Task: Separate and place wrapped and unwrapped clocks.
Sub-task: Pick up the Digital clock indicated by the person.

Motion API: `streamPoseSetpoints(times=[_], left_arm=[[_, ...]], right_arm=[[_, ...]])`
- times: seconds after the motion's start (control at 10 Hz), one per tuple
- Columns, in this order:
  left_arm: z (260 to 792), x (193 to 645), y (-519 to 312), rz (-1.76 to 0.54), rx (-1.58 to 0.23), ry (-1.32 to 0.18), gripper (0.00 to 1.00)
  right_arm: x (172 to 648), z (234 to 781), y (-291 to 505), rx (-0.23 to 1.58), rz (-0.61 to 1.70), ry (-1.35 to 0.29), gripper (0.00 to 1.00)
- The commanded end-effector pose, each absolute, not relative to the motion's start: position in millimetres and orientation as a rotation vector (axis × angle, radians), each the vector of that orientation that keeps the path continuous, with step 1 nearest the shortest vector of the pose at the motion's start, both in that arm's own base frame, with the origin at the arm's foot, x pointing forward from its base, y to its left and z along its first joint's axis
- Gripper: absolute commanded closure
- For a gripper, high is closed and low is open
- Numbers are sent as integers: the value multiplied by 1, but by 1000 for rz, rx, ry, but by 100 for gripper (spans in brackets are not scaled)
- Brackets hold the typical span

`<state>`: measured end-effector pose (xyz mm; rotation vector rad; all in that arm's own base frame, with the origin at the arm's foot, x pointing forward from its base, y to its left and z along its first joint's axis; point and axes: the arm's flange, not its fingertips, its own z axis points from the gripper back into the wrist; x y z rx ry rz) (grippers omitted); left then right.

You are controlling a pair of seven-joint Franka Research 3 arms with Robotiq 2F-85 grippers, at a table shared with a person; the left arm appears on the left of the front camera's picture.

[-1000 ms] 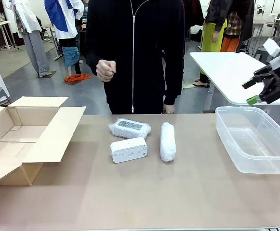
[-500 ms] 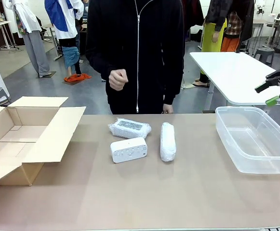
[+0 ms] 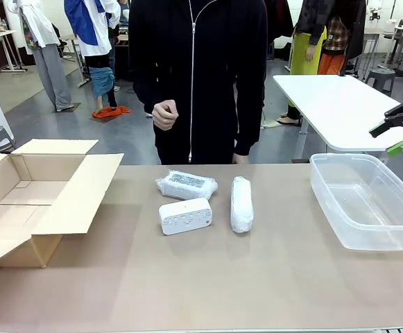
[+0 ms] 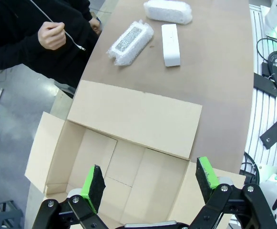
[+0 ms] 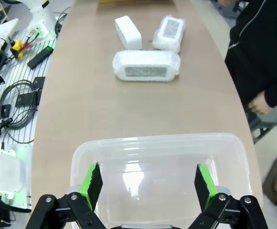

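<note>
- The bare white clock (image 3: 185, 216) lies mid-table, just in front of the far wrapped clock (image 3: 186, 184) and just beside the side wrapped clock (image 3: 241, 203) (that one lies end-on toward the person).
- All three rest on the brown table (image 3: 256, 291), between an open cardboard box (image 3: 76, 194) at the robot's left and a clear plastic tub (image 3: 324, 186) at its right.
- The right gripper (image 5: 145, 179) hangs above the tub, jaws spread wide, holding nothing.
- The left gripper (image 4: 150, 175) hovers over the open box, jaws likewise apart and empty.
- The person stands at the far edge, one hand (image 3: 165, 114) loosely fisted.
</note>
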<state>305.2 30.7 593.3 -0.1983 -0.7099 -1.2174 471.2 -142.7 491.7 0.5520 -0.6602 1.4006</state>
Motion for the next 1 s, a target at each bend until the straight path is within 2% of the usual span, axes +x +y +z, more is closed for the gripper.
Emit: streamPoseSetpoints(times=[0.0, 0.9], left_arm=[[592, 306, 33, -1235, -211, -715, 0], [592, 306, 33, -1235, -211, -715, 0]], right_arm=[[471, 493, -141, 559, 1395, -680, 0], [471, 493, -141, 559, 1395, -680, 0]])
